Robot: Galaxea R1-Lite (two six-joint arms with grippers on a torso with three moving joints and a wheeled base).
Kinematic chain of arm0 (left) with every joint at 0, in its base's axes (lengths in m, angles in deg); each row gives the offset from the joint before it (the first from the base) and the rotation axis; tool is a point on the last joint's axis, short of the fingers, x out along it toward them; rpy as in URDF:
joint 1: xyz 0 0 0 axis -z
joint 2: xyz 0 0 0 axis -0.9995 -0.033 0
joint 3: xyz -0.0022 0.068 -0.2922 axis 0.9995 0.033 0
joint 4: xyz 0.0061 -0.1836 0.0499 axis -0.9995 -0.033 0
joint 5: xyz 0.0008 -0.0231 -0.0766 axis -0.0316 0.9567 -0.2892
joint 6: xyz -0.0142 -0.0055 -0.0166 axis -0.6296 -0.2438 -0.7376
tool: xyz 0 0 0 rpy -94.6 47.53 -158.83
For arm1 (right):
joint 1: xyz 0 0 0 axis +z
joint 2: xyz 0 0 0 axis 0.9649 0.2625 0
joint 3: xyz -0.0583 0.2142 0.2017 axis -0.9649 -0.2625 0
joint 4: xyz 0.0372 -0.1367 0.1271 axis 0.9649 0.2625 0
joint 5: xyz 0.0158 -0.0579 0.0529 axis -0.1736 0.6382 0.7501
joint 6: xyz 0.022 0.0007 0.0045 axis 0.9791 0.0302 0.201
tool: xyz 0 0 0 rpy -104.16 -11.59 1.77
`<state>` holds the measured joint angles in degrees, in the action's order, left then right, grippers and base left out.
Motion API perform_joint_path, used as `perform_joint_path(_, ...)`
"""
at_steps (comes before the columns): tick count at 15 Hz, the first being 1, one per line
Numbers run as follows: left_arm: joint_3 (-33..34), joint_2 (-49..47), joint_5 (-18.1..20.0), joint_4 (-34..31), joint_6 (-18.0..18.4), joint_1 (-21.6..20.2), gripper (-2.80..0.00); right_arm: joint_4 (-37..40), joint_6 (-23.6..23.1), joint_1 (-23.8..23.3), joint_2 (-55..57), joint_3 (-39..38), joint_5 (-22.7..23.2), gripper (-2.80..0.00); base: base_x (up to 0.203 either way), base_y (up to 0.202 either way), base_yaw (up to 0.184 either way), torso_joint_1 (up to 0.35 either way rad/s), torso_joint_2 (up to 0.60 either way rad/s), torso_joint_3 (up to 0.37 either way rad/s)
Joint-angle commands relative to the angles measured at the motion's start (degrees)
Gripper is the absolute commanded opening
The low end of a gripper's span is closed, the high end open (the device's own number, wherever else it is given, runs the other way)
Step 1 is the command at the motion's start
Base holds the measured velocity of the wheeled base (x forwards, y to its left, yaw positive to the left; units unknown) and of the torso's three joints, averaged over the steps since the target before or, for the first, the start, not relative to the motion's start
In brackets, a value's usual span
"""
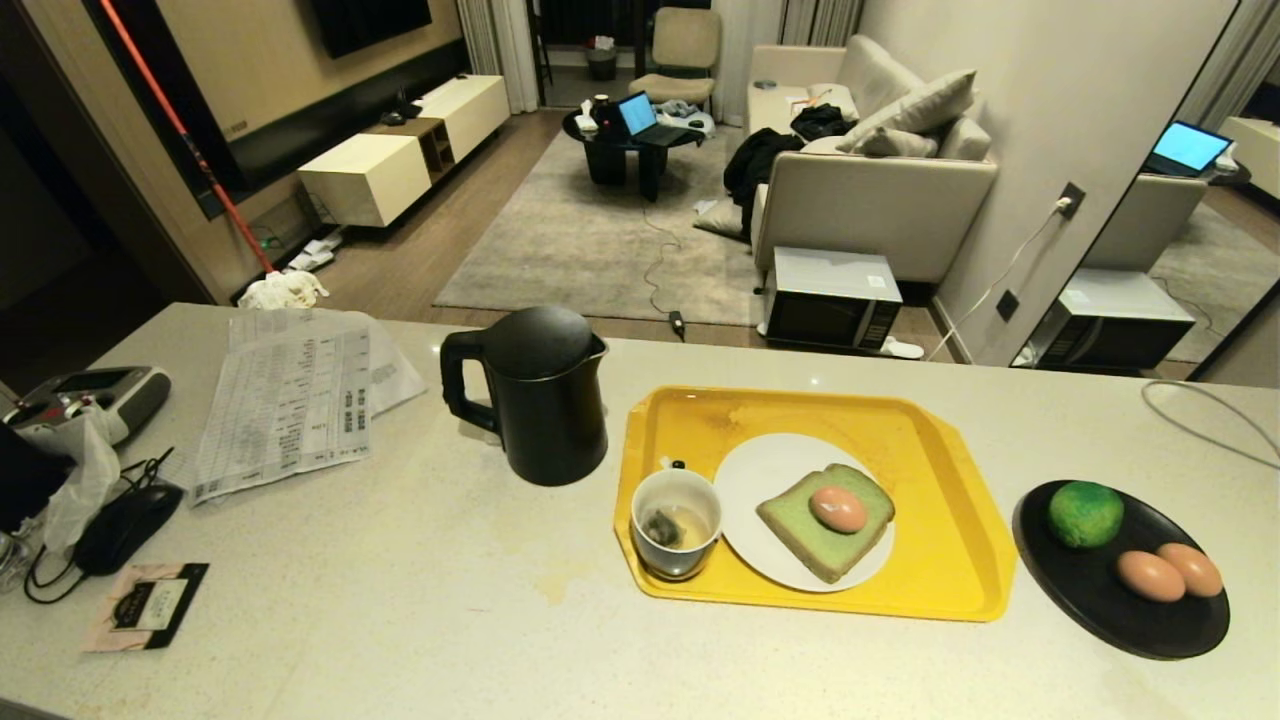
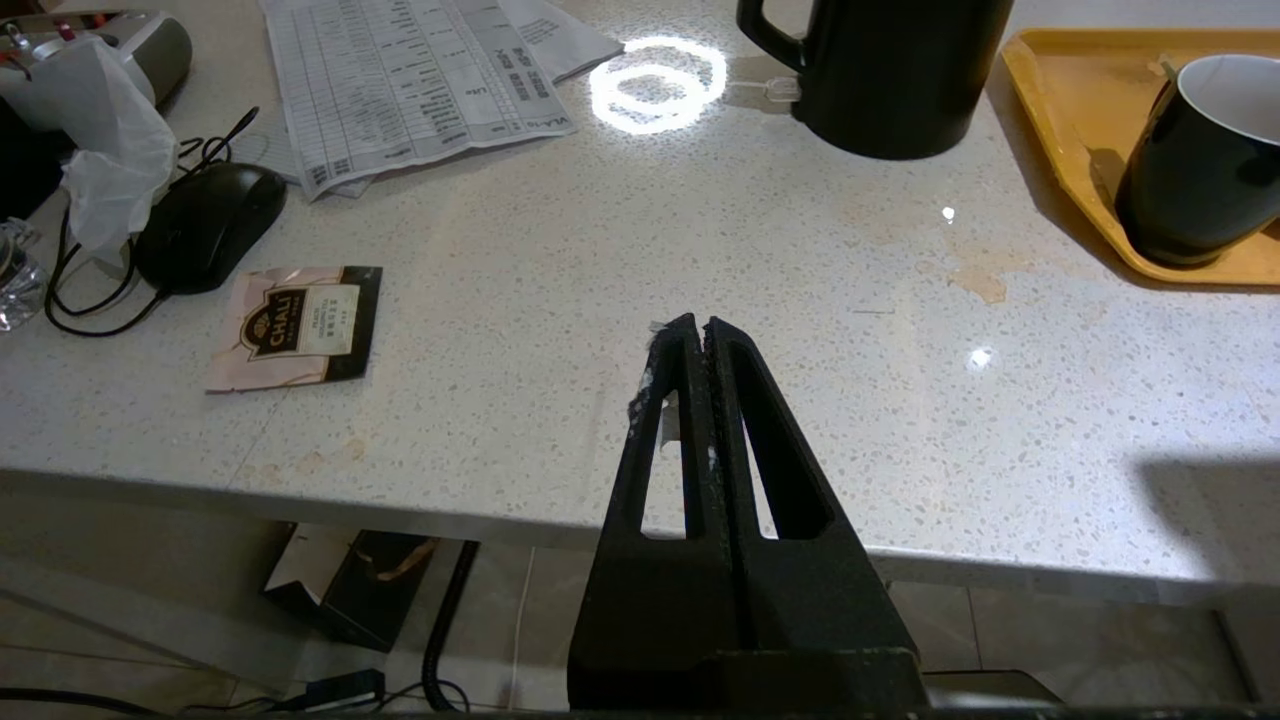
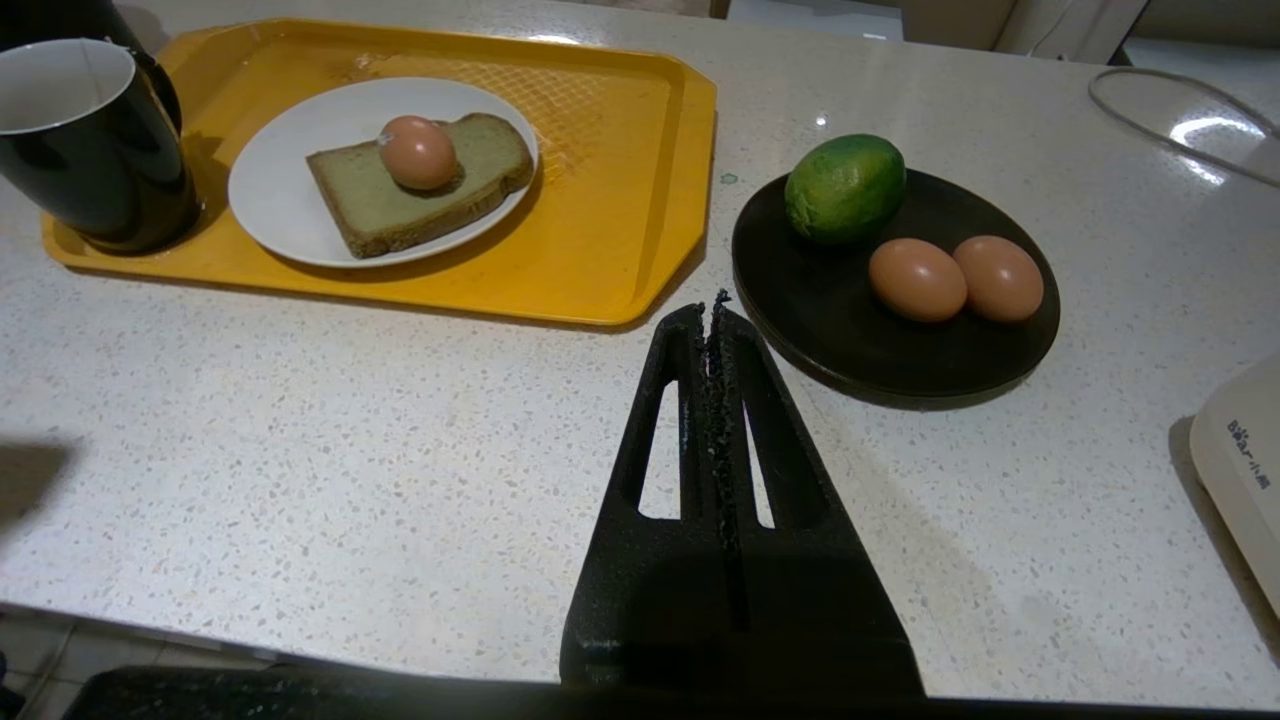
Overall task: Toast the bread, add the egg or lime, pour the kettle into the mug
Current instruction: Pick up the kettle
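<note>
The pale green bread (image 1: pixel 826 521) (image 3: pixel 420 195) lies on a white plate (image 1: pixel 760 480) in the yellow tray (image 1: pixel 930 450), with the pinkish egg (image 1: pixel 838 509) (image 3: pixel 417 151) resting on top of it. The mug (image 1: pixel 676 522) (image 2: pixel 1195 165) stands in the tray's near-left corner, a tea bag inside. Left of the tray stands the black kettle (image 1: pixel 540 393) (image 2: pixel 880 70). The lime (image 1: pixel 1085 513) (image 3: pixel 845 188) sits on a black plate (image 1: pixel 1100 600) at the right. My left gripper (image 2: pixel 697 325) and right gripper (image 3: pixel 712 306) hover shut and empty over the counter's near edge.
Two plain brown eggs (image 1: pixel 1170 572) share the black plate. Papers (image 1: pixel 290 395), a mouse (image 1: pixel 125 525), a tea packet (image 1: pixel 150 603) and a handheld device (image 1: pixel 90 395) lie on the counter's left. A cable (image 1: pixel 1210 415) loops at the far right. A white appliance edge (image 3: pixel 1245 470) is near right.
</note>
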<state>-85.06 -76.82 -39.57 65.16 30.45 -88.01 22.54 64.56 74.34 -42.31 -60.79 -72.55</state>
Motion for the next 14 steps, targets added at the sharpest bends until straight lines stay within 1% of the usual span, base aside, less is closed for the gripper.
perform_joint_path(1, 0.0, 0.0, 0.0, 0.0, 0.0, 0.0, -2.80, 0.0, 0.0, 0.0, 0.0, -0.2, 0.0, -2.80, 0.000, 0.000, 0.000, 0.000, 0.00, 0.000)
perform_joint_path(9, 0.0, 0.0, 0.0, 0.0, 0.0, 0.0, -2.80, 0.0, 0.1, 0.0, 0.0, -0.2, 0.0, -2.80, 0.000, 0.000, 0.000, -0.009, 0.01, 0.010)
perform_joint_path(14, 0.0, 0.0, 0.0, 0.0, 0.0, 0.0, -2.80, 0.0, 0.1, 0.0, 0.1, -0.2, 0.0, -2.80, 0.000, 0.000, 0.000, -0.152, 0.30, 0.141)
